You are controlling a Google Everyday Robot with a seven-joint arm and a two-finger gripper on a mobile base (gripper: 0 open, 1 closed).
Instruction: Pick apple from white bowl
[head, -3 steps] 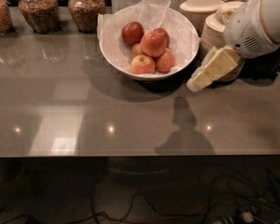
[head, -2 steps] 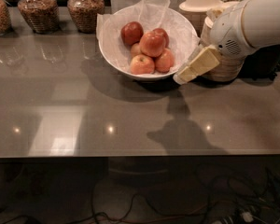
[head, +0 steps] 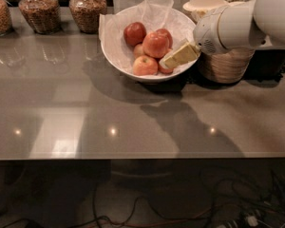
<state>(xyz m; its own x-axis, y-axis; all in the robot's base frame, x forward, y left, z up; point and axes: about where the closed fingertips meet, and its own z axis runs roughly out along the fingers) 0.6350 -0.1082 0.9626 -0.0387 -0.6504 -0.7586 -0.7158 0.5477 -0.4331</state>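
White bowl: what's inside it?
Red apples piled on crinkly white paper inside the white bowl. The gripper reaches over the bowl's right side in the picture, hiding part of one apple. The bowl's bottom is covered.

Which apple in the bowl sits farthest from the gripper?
The darkest red apple, at the back left of the white bowl. The gripper hangs over the bowl's right side, and the other, lighter apples all lie closer to it.
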